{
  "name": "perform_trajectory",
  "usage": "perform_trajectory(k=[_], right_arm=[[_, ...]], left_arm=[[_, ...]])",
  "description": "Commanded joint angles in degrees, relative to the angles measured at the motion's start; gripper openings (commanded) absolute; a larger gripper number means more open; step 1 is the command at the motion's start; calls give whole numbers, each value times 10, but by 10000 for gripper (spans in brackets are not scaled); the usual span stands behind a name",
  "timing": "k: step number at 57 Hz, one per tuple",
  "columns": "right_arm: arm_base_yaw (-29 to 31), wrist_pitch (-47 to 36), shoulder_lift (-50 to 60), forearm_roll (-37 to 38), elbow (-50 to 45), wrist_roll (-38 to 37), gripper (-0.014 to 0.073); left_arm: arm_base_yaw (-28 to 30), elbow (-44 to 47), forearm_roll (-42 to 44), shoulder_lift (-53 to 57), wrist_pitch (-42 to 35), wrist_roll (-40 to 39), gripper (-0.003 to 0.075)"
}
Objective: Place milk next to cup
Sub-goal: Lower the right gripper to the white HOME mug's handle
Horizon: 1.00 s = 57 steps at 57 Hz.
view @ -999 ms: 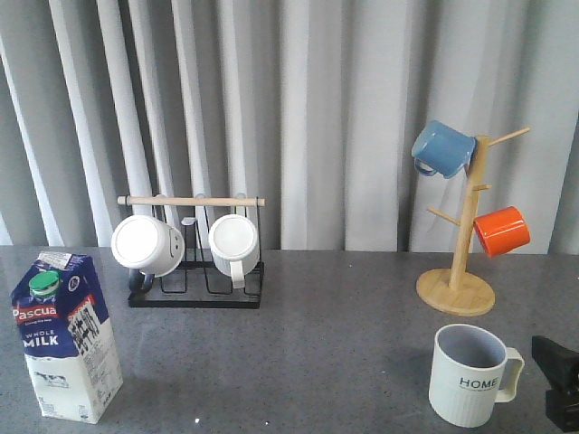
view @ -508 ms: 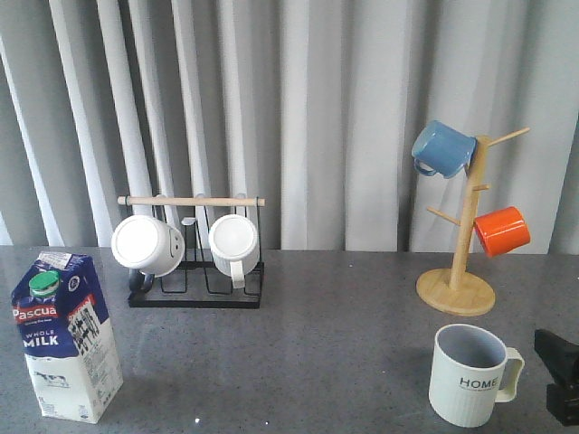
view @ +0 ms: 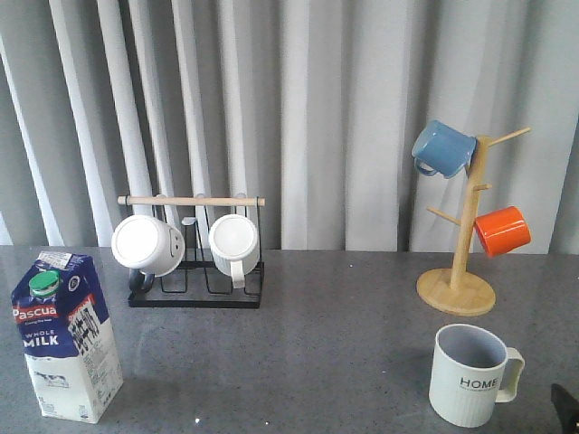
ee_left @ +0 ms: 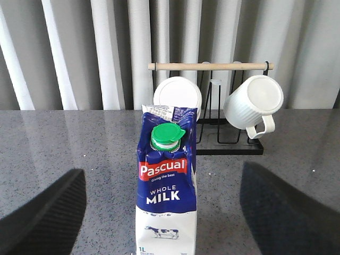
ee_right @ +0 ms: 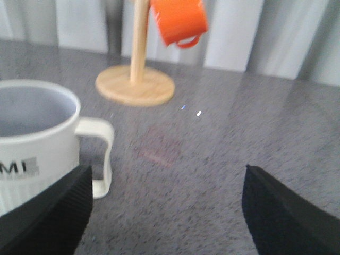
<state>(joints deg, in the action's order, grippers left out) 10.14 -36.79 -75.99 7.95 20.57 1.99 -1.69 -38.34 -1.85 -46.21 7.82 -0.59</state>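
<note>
Milk carton [view: 65,336] standing upright on worktop [view: 308,362], far left of HOME mug [view: 470,375]. L tool [ee_left: 159,212] released, straddling carton w/o touching. R tool [ee_right: 164,212] released beside mug.

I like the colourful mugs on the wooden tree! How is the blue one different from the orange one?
The blue mug hangs near the top of the wooden tree, on its left side; the orange mug hangs lower, on the right. The blue mug tilts with its opening facing down and right; the orange mug lies sideways. Both hang on pegs and look similar in size.
</note>
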Motion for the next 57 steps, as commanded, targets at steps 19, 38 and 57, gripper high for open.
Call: perform_trajectory(k=[19,38,57], right_arm=[[70,-276,-147,177,29,-94,557],[80,-295,-209,183,58,-92,557],[80,-286,-257,196,96,-91,557]], left_arm=[[-2,-21,-5,2,-39,-5,576],[-2,-21,-5,2,-39,-5,576],[-2,-21,-5,2,-39,-5,576]])
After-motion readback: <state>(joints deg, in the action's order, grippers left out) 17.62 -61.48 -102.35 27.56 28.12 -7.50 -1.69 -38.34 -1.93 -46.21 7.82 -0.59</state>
